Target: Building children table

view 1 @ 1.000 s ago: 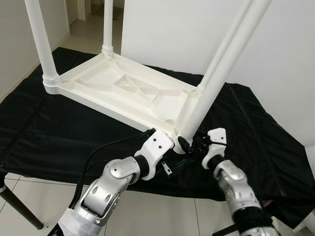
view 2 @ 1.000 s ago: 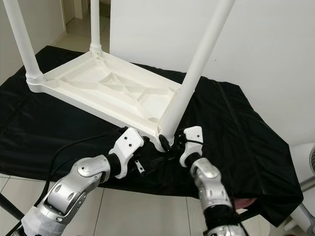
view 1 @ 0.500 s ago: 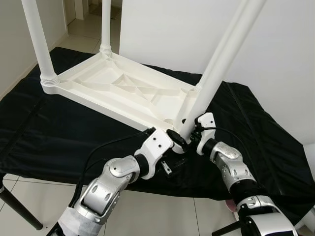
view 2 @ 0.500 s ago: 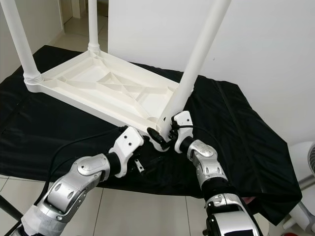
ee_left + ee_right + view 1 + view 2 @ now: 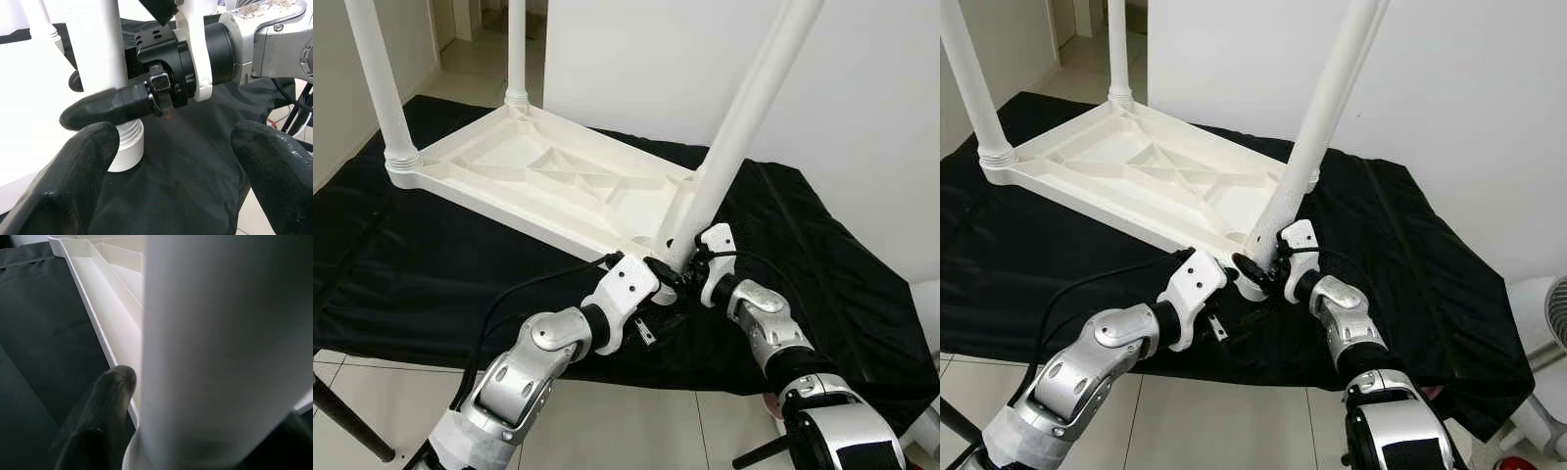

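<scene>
The white leg [image 5: 729,152] stands upright at the near right corner of the upturned white tabletop [image 5: 548,181], its threaded end [image 5: 124,147] sitting in the corner socket with some thread still showing, as far as the left wrist view shows. The right gripper [image 5: 1268,262] has its jaws closed around the leg just above the thread, one finger [image 5: 98,416] on each side. The left gripper [image 5: 658,279] hovers just beside the same end with its jaws spread wide, holding nothing. Three other legs already stand upright in their corners. The tabletop lies on a table draped in black cloth [image 5: 440,284].

The leg stands about upright in its socket, so it can be turned to screw it in; a low grip on a long leg could still let it topple
</scene>
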Tool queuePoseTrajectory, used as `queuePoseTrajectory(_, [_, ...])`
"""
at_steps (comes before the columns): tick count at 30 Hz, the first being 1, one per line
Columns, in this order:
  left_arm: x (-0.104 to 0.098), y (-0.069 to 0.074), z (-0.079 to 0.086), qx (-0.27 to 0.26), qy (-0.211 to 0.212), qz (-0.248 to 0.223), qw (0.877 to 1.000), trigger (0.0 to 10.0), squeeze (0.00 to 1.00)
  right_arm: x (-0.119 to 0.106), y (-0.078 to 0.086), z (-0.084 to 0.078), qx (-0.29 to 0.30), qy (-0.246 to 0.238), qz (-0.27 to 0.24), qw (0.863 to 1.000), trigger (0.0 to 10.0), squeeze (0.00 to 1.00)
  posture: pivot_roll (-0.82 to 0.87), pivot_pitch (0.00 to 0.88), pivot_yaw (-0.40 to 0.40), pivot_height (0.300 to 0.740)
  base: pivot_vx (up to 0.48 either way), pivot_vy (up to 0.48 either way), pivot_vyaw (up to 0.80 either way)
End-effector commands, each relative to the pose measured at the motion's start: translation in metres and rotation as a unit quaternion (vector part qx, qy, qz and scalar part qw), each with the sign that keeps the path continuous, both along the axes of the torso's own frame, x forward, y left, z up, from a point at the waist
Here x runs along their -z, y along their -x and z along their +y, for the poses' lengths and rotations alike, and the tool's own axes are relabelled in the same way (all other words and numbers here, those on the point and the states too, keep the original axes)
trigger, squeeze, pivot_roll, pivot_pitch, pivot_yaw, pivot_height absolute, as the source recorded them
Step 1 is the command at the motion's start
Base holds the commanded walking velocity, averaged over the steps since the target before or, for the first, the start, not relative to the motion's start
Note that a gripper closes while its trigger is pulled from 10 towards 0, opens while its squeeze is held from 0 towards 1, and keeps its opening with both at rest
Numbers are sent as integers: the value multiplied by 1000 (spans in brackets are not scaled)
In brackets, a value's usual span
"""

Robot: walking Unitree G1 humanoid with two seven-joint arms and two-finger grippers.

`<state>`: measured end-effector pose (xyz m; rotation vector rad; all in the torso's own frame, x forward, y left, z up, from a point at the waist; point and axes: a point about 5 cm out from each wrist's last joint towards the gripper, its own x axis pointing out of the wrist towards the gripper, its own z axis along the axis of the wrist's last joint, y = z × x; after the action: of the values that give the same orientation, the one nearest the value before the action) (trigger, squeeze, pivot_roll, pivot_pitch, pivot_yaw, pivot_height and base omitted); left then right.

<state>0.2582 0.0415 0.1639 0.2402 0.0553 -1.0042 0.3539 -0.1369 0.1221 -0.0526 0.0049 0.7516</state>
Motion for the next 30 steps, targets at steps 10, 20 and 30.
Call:
queuePoseTrajectory(10, [1,5,-4,15,-5,5,1000,10000,0,15,7,-17,35,-35,34,998,0,0,67,0,-161,740,0,0,0])
queuePoseTrajectory(20, [3,7,-5,10,0,8,1000,10000,0,9,7,-16,143,-69,22,987,10000,0,58,0,-171,740,0,0,0])
queuePoseTrajectory(30, [2,4,-4,1,2,2,1000,10000,0,8,15,-7,303,-66,23,950,10000,0,54,0,-178,740,0,0,0])
